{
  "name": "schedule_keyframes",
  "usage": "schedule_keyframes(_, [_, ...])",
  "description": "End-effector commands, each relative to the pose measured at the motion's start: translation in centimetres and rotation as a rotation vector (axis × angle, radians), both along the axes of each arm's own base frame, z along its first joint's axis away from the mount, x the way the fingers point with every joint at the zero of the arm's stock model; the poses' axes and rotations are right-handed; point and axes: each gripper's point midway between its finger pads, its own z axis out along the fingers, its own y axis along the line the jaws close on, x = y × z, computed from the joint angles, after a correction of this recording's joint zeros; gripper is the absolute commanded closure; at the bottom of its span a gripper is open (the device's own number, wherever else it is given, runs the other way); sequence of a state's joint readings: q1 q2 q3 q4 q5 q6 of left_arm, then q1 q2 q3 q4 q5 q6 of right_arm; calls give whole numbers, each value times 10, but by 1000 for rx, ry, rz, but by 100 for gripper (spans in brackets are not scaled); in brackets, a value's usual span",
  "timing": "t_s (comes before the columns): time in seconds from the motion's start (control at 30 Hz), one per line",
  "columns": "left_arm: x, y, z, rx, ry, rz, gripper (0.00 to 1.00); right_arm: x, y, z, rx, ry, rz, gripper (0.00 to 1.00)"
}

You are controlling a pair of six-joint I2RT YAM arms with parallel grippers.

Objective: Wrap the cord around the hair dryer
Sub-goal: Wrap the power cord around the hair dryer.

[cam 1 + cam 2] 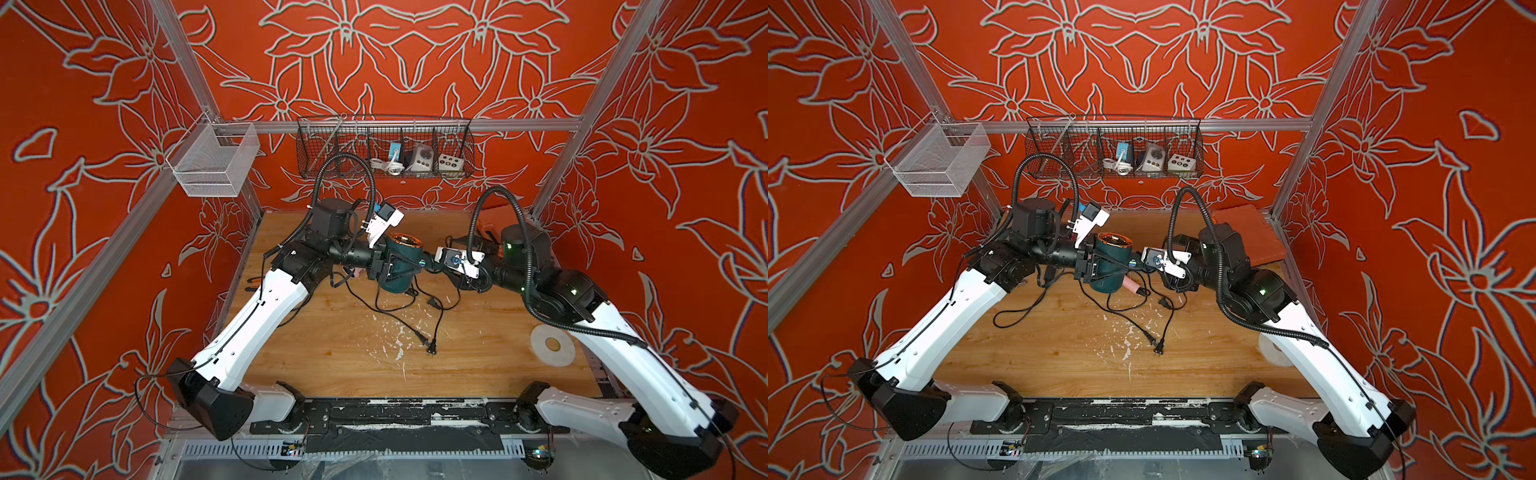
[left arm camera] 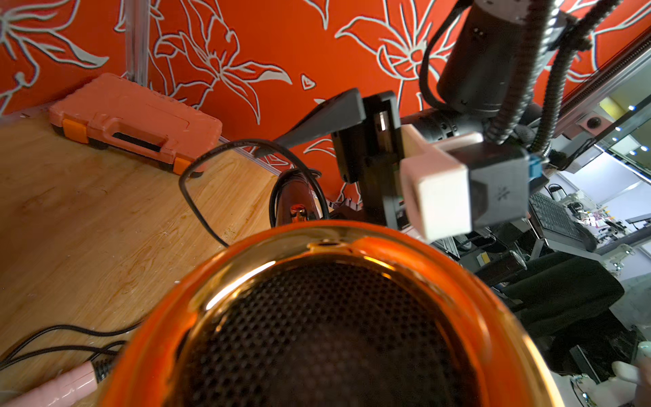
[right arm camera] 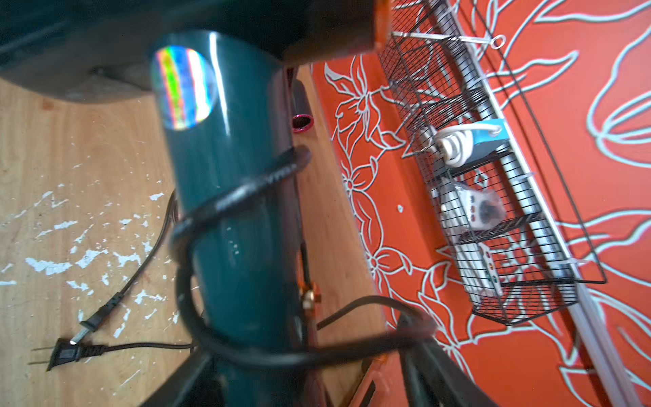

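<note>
Clasping the glossy teal hair dryer (image 1: pixel 401 253), left claw (image 1: pixel 388 266); right claw (image 3: pixel 306 341) splayed, released, astride the thin black cord (image 3: pixel 246 190)

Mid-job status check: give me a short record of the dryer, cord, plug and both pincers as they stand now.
hair dryer: teal, copper grille end facing up
left pincer: shut on the dryer's barrel
right pincer: open, jaws either side of the handle
cord: looped round the handle, the rest slack on the table
plug: lying free on the table
wrap: not finished
</note>
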State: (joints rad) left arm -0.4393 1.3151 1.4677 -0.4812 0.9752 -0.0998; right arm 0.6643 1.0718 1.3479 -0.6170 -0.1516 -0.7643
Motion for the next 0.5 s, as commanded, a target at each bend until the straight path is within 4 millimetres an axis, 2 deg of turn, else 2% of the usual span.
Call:
schedule_keyframes(0.0, [1, 19, 32, -63, -79, 65, 100, -10, -17, 56, 162, -92, -49, 21])
schedule_keyframes(0.13, [-1, 26, 53, -98, -118, 88, 100, -23, -32, 67, 266, -85, -80, 16])
schedule_keyframes(0.23, [-4, 29, 67, -117, -150, 96, 100, -27, -46, 67, 351, -77, -134, 13])
schedule_keyframes(0.47, [-8, 32, 88, -169, -170, 98, 100, -21, -81, 35, 447, -33, -296, 10])
